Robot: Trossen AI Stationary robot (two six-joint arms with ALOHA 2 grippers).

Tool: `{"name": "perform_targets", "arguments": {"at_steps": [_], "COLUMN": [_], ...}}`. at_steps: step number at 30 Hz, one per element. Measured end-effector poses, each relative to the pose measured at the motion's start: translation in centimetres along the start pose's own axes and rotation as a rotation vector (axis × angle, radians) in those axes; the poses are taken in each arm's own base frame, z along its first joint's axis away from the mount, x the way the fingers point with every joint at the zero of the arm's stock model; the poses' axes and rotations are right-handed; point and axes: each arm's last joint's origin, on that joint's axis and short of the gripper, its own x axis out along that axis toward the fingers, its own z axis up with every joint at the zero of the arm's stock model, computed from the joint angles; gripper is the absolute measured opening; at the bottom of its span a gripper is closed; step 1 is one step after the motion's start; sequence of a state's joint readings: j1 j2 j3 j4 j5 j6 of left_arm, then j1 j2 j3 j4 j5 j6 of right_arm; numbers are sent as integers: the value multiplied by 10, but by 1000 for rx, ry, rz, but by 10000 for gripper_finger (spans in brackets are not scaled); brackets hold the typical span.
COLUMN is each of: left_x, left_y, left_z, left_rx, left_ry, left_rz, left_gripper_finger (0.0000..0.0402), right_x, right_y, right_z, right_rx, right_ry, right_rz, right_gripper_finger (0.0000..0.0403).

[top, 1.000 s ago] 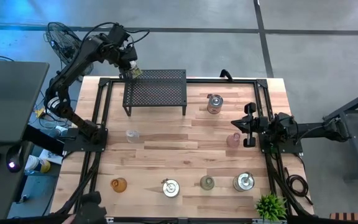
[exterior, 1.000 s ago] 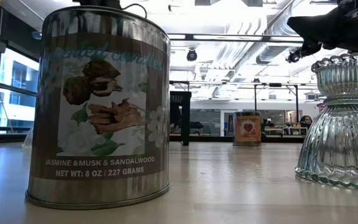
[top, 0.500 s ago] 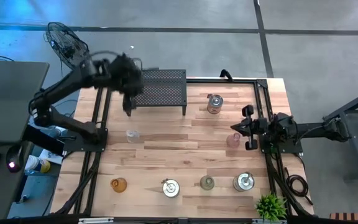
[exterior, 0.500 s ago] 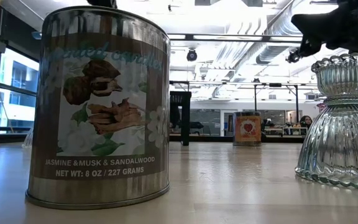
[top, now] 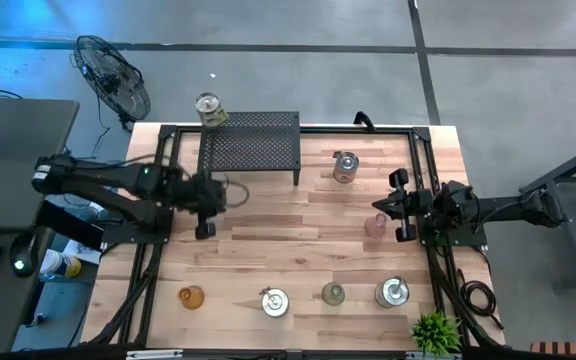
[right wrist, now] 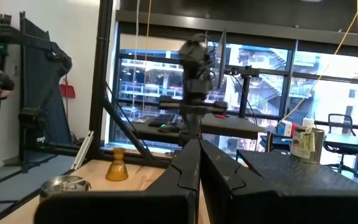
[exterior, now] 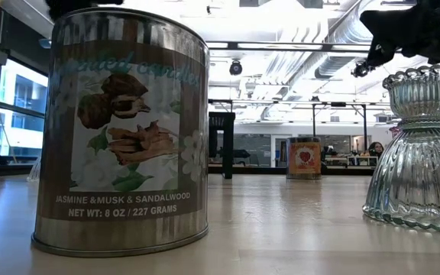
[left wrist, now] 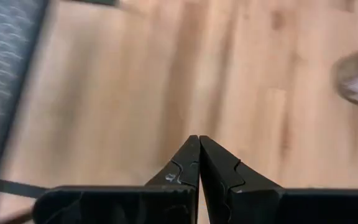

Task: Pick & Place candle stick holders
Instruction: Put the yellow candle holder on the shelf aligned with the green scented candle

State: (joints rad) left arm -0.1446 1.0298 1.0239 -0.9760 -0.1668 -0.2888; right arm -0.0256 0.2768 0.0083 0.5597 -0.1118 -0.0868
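Observation:
A silver holder (top: 208, 107) stands on the far left corner of the black rack (top: 250, 147). My left gripper (top: 218, 200) is shut and empty, well above the table's left part; the clear holder that stood there is hidden under it. My right gripper (top: 383, 205) is shut and empty beside the pink holder (top: 375, 226). Another silver holder (top: 345, 167) stands right of the rack. Amber (top: 190, 296), silver (top: 274, 301), olive (top: 334, 293) and silver (top: 392, 292) holders stand along the near edge.
A small green plant (top: 435, 330) stands at the near right corner. Black frame rails (top: 158, 200) run along both table sides. In the low view a labelled tin (exterior: 121, 137) and a ribbed clear glass holder (exterior: 418, 153) stand close to the camera.
My left gripper has left the silver holder standing on the rack's far left corner. It has swung toward the table's near edge and down, to the left part of the table where the clear holder stood. The silver holder stays on the rack.

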Motion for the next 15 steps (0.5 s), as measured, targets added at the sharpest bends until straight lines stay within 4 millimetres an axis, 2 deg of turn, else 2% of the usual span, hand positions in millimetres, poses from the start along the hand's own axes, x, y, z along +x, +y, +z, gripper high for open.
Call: {"name": "perform_targets", "arguments": {"at_steps": [7,15], "left_x": [-15,-15], "left_y": [-58,-116], "left_z": [-5,-8], "left_rx": [27,-16], "left_ry": [8,207], "left_rz": [-76,9], "left_gripper_finger": [1,1], "right_x": [0,0], "right_y": [-1,-1], "right_z": [0,-1], "right_rx": [35,22], "right_ry": [4,13], "right_rz": [-37,-52], "right_gripper_finger": [0,0]}}
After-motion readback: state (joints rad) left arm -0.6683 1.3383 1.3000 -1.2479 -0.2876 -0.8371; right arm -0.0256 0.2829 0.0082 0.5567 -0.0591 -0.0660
